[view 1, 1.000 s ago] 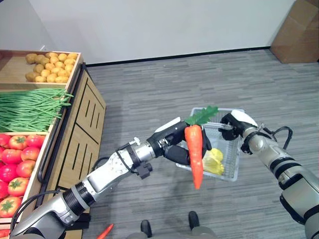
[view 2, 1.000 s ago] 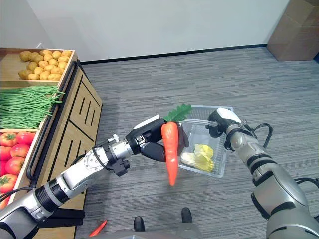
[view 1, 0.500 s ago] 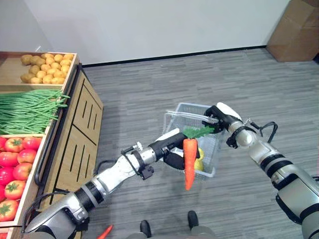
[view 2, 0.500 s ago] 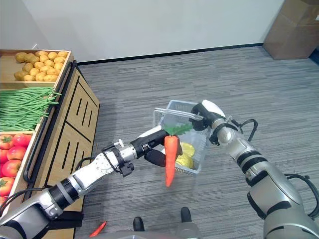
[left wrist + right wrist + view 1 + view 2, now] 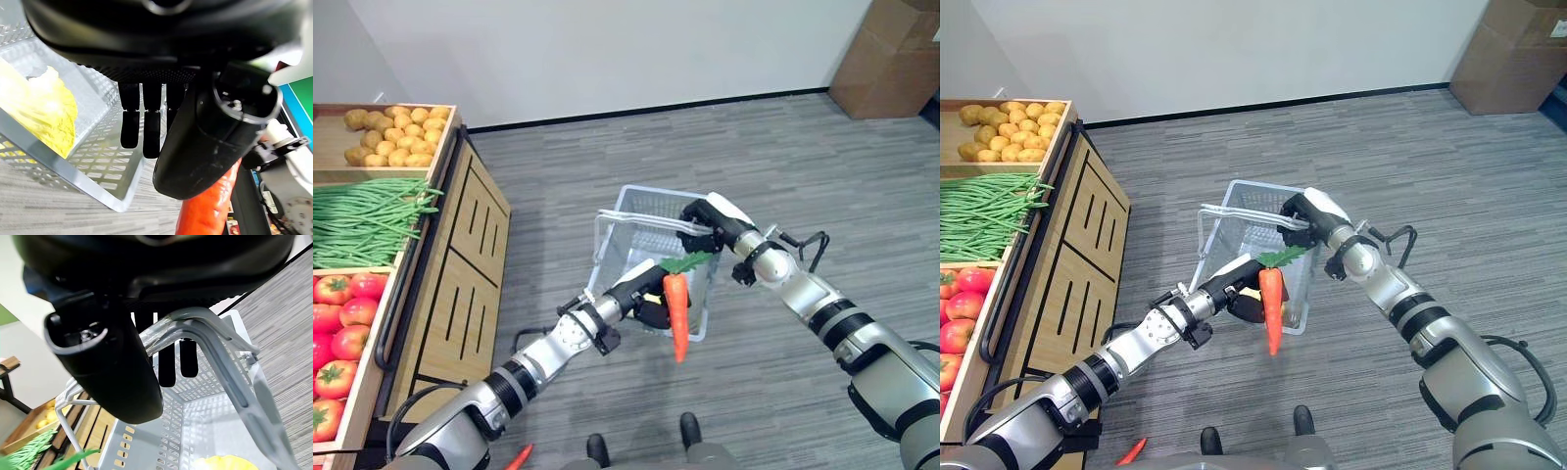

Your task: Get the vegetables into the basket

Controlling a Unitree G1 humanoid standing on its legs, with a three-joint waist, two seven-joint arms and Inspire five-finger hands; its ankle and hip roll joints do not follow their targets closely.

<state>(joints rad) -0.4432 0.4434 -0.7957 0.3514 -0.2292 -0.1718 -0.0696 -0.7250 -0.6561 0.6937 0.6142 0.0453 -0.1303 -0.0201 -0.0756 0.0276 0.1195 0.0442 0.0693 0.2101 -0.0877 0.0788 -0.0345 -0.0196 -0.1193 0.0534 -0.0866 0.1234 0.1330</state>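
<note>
Orange carrot (image 5: 676, 315), clamped in our left hand (image 5: 643, 295), is nearing the grey mesh plastic basket (image 5: 617, 243), whose handle our right hand (image 5: 708, 219) is gripping while swinging it closer.

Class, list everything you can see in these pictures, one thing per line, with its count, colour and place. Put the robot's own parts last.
Carrot: one, orange with green top, in left hand beside basket.
Basket: one, clear grey mesh, hanging from right hand.
Yellow vegetable: one, inside basket.
Potatoes: heap, yellow-brown, far crate of the stand.
Green beans: pile, green, middle crate.
Tomatoes: several, red, near crate.
Cardboard box: one, brown, far corner.
Left hand: dark, curled round carrot.
Right hand: dark, curled round basket handles.
</note>
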